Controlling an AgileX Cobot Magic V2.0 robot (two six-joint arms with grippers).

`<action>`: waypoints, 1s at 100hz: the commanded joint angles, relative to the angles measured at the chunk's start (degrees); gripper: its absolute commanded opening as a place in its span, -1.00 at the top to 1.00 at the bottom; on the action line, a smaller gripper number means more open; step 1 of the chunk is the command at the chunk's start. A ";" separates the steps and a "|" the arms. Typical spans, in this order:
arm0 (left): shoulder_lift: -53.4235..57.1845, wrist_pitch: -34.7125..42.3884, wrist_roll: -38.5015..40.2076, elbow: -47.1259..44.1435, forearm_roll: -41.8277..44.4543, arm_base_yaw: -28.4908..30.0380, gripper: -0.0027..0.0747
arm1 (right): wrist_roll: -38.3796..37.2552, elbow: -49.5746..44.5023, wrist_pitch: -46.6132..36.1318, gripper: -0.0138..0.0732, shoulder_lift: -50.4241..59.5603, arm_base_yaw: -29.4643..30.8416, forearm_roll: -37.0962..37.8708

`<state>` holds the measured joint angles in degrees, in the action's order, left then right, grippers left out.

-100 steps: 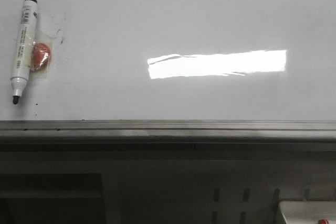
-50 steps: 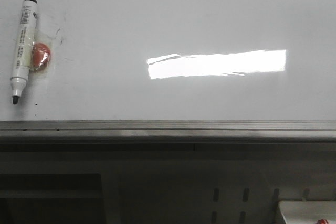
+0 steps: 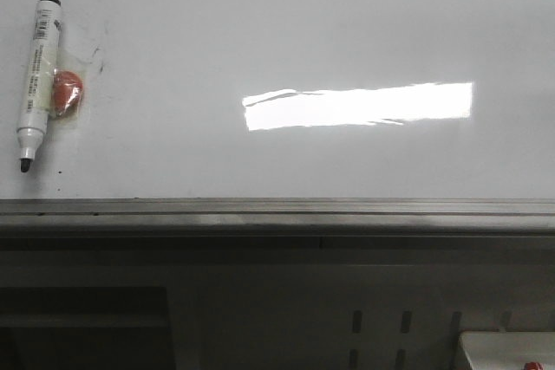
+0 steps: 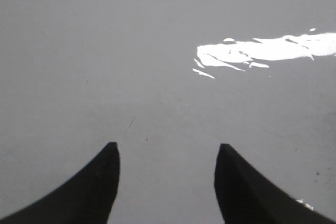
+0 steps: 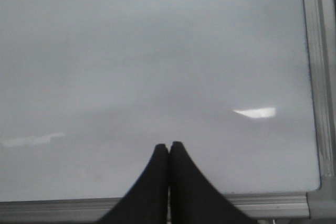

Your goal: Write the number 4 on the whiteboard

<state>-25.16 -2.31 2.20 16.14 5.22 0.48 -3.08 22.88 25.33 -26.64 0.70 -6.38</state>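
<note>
Gleaming white, the whiteboard [image 3: 286, 32] bears faint smudges; left claw [image 4: 167, 153] spread, right claw [image 5: 169, 148] clenched empty.

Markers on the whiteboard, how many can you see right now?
1. The marker lies at the far left of the whiteboard in the front view, uncapped tip toward the metal edge, beside a red object. Neither wrist view shows another.

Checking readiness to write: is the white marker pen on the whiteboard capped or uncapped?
Uncapped: the white marker pen lies flat on the whiteboard with its black tip bare.
</note>
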 commanded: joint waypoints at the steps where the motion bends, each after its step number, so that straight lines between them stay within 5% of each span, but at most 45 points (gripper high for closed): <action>1: -2.01 8.42 -0.07 1.33 -0.52 -2.43 -0.20 | 0.00 2.16 -2.33 0.83 -1.51 0.15 -0.43; 26: -7.55 16.11 3.62 1.33 -0.74 -22.02 -0.20 | 0.00 2.16 -1.08 0.83 -1.64 0.15 -0.43; 43: -15.32 16.42 3.62 1.33 -9.24 -33.20 -0.20 | 0.10 2.16 -1.19 0.83 -1.64 0.15 -0.43; 100: -34.25 28.21 3.78 1.33 -13.37 -34.73 -0.20 | 0.10 2.16 -1.88 0.83 -1.64 0.15 -0.43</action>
<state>-58.73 20.33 5.33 15.76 -8.17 -33.86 -2.97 22.88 27.94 -27.51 0.70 -6.53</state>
